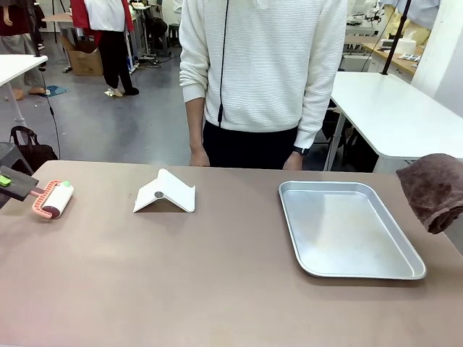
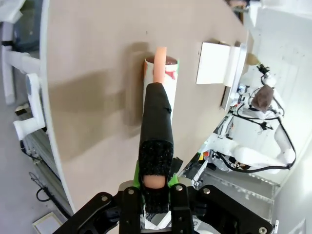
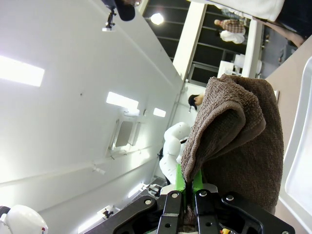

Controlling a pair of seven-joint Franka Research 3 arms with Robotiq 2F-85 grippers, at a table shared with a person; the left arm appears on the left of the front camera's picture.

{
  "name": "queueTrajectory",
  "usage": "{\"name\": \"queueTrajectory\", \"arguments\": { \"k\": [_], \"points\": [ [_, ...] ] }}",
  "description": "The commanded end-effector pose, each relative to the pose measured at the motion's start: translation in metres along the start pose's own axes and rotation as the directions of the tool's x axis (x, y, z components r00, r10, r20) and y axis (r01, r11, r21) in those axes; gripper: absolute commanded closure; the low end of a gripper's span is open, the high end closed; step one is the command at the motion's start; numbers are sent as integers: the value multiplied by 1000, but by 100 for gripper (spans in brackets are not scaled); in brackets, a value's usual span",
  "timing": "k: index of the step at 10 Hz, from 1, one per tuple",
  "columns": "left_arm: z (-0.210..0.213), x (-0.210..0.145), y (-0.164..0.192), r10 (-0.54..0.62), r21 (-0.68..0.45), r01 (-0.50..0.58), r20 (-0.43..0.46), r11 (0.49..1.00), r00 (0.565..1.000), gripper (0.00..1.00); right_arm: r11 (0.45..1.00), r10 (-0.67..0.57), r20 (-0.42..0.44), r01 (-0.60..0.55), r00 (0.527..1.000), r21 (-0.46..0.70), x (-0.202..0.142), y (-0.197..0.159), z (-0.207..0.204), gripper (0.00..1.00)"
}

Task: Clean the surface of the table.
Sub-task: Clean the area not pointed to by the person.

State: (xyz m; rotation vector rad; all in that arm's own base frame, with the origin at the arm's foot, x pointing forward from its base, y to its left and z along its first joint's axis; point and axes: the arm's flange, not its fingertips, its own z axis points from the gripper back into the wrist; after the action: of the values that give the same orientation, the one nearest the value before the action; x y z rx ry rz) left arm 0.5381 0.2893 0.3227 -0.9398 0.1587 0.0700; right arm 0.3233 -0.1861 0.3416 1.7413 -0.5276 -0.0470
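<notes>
The brownish-taupe table [image 1: 217,275] spans the front view. At its far left, a lint roller [image 1: 56,199] with a pink frame and white roll rests on the top. My left gripper [image 1: 7,182] is shut on its black handle. The left wrist view shows the same grip [image 2: 155,187], with the roller [image 2: 161,85] lying on the table [image 2: 97,73] ahead of the fingers. At the right edge a brown cloth [image 1: 434,189] hangs just above the table. In the right wrist view my right gripper [image 3: 187,187] is shut on that cloth [image 3: 239,136].
A shiny silver tray [image 1: 347,228] lies right of centre, close to the hanging cloth. A white folded stand [image 1: 165,191] sits left of centre. A person in a white sweater [image 1: 260,65] stands at the far edge, hands near it. White tables stand behind.
</notes>
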Motion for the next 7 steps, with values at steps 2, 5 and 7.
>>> {"name": "queueTrajectory", "arguments": {
  "k": [2,5,7],
  "points": [
    [-42,-2,-6,7,85,1,-100,996,995,80,1000,-16,-8,16,1000,-3,1,6,-3,94],
    [-72,4,-30,-70,99,89,-179,991,981,80,1000,-16,-8,16,1000,-3,1,6,-3,94],
    [-79,0,-61,-240,16,247,-182,969,954,80,1000,-16,-8,16,1000,-3,1,6,-3,94]
  ]
}}
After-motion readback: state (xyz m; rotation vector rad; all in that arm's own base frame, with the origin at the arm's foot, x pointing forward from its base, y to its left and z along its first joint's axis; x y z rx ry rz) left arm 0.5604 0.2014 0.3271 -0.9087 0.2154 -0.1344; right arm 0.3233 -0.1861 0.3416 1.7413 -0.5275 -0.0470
